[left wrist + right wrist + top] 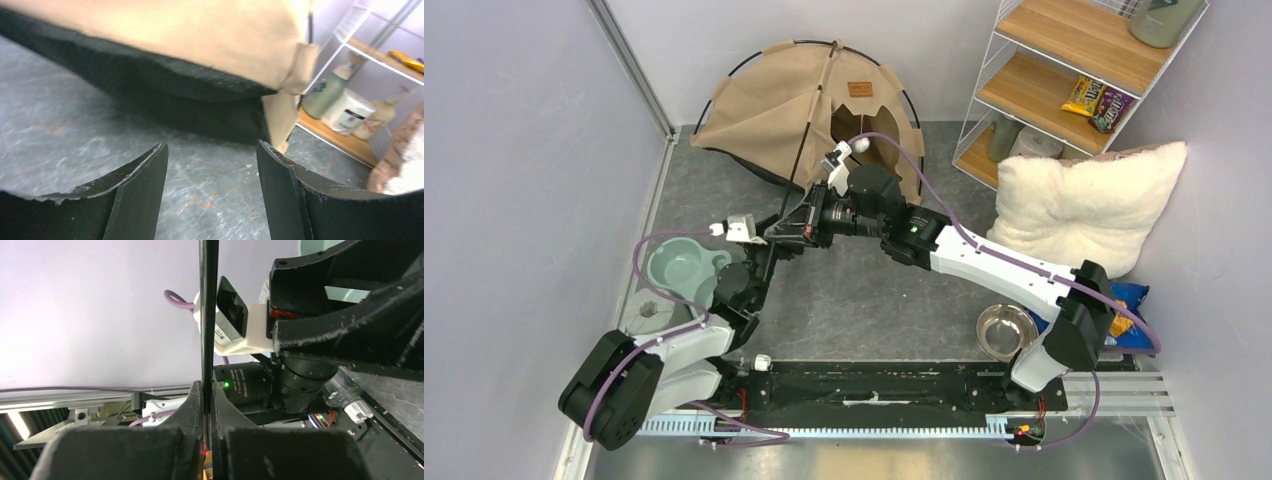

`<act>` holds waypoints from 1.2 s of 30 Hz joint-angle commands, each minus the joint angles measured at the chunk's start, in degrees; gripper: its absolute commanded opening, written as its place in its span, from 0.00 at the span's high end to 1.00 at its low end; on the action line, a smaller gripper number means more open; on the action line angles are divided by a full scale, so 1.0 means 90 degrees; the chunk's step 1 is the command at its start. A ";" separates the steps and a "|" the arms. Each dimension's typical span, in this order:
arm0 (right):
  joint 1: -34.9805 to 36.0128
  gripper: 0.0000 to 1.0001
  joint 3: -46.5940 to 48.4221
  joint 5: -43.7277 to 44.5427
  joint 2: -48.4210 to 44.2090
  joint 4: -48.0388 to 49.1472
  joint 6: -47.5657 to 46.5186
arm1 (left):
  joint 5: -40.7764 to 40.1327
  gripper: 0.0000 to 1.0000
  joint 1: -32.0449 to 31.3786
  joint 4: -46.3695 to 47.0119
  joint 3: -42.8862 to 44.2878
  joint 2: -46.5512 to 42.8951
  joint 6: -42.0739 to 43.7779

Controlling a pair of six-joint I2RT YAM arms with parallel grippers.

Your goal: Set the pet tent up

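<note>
Floor (75, 125): pet tent (175, 30) beyond left fingers (140, 190)

Nothing legible; the label patch (858, 88) on the pet tent (764, 112) is blurred.

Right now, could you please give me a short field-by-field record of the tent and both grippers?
pet tent: far side, by the wall, domed
right gripper: shut on thin black tent pole
left gripper: open, empty, facing the tent's black base
nearby: white pillow to the tent's right; steel bowl at the near right
</note>
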 commanded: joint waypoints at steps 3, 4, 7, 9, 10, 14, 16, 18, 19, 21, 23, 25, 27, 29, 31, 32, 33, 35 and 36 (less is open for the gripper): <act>-0.0096 1.00 0.0237 -0.0488 0.0182 0.0882 0.0460 | 0.1210 0.28 0.0290 0.1167 0.0513 0.0390 0.0358; -0.0097 1.00 0.0259 -0.0514 0.0201 0.0879 0.0470 | 0.1430 0.28 0.0369 0.1202 0.0561 0.0453 0.0365; -0.0108 1.00 0.0262 -0.0514 0.0208 0.0898 0.0483 | 0.1836 0.28 0.0464 0.1214 0.0774 0.0599 0.0398; -0.0122 1.00 0.0262 -0.0521 0.0221 0.0907 0.0505 | 0.2009 0.30 0.0495 0.1189 0.0911 0.0702 0.0445; -0.0126 1.00 0.0262 -0.0518 0.0216 0.0908 0.0505 | 0.2029 0.31 0.0510 0.1189 0.0971 0.0751 0.0463; -0.0137 1.00 0.0274 -0.0511 0.0228 0.0907 0.0464 | 0.2031 0.34 0.0534 0.1190 0.1143 0.0925 0.0465; -0.0152 1.00 0.0291 -0.0514 0.0249 0.0907 0.0445 | 0.2014 0.36 0.0549 0.1089 0.1284 0.0974 0.0445; -0.0146 1.00 0.0301 -0.0503 0.0254 0.0913 0.0438 | 0.2002 0.40 0.0548 0.0835 0.1443 0.0999 0.0449; -0.0144 1.00 0.0310 -0.0505 0.0253 0.0918 0.0444 | 0.1989 0.43 0.0549 0.0692 0.1525 0.1020 0.0464; -0.0141 1.00 0.0320 -0.0490 0.0255 0.0918 0.0444 | 0.1932 0.48 0.0546 0.0602 0.1608 0.1091 0.0472; -0.0145 1.00 0.0320 -0.0489 0.0262 0.0923 0.0446 | 0.1879 0.52 0.0544 0.0579 0.1646 0.1124 0.0464; -0.0157 1.00 0.0310 -0.0495 0.0264 0.0932 0.0454 | 0.1900 0.56 0.0548 0.0388 0.1733 0.1134 0.0460; -0.0157 1.00 0.0325 -0.0495 0.0281 0.0947 0.0450 | 0.1960 0.56 0.0549 0.0191 0.1826 0.1150 0.0492; -0.0157 1.00 0.0344 -0.0493 0.0282 0.0957 0.0452 | 0.1955 0.55 0.0547 0.0162 0.1821 0.1174 0.0510; -0.0151 1.00 0.0359 -0.0486 0.0297 0.0957 0.0455 | 0.1930 0.53 0.0548 0.0170 0.1807 0.1225 0.0546; -0.0153 1.00 0.0368 -0.0495 0.0292 0.0961 0.0456 | 0.1934 0.52 0.0543 0.0172 0.1808 0.1261 0.0561; -0.0157 1.00 0.0369 -0.0486 0.0311 0.0967 0.0446 | 0.1972 0.52 0.0549 0.0167 0.1830 0.1296 0.0566; -0.0154 1.00 0.0369 -0.0483 0.0317 0.0965 0.0454 | 0.2001 0.56 0.0548 0.0111 0.1873 0.1356 0.0597; -0.0163 1.00 0.0377 -0.0485 0.0321 0.0966 0.0447 | 0.1996 0.58 0.0549 0.0079 0.1901 0.1395 0.0610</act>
